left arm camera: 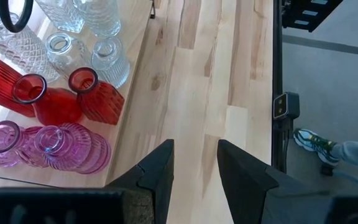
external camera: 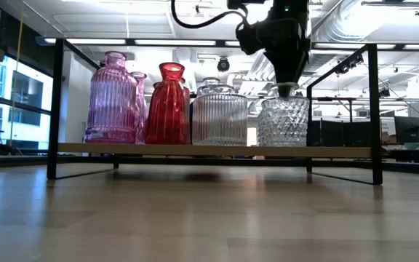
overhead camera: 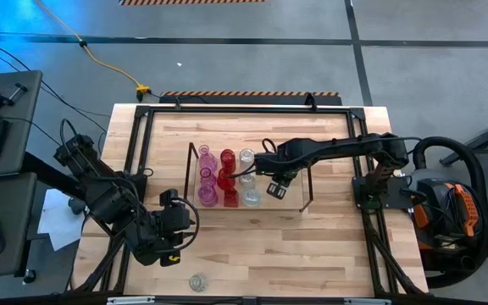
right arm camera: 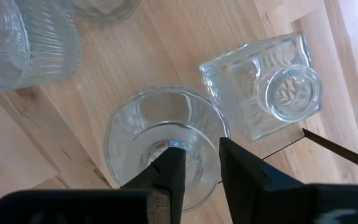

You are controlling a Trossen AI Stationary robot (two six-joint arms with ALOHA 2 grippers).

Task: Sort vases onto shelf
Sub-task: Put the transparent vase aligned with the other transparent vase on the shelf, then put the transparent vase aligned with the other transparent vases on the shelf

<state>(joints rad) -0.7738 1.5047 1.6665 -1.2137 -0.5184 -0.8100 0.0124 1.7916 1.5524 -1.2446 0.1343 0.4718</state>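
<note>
The right gripper (right arm camera: pixel 196 163) sits directly over a round clear vase (right arm camera: pixel 163 140), its two dark fingers a narrow gap apart at the vase's mouth; whether they pinch the rim cannot be told. In the low view this vase (external camera: pixel 284 120) shows a diamond-cut body and stands on the shelf (external camera: pixel 217 151), right of centre, so the step in hand looks like setting it down among the clear glass. The next move probably calls for a clean release and a straight lift, because a square clear vase (right arm camera: pixel 266 84) stands just beside it. Ribbed pink vases (overhead camera: pixel 205 176) and red vases (overhead camera: pixel 226 175) fill the shelf's left side. One clear vase (overhead camera: pixel 197 282) waits at bottom centre of the high view, near the left gripper (left arm camera: pixel 194 171), slightly parted and empty.
</note>
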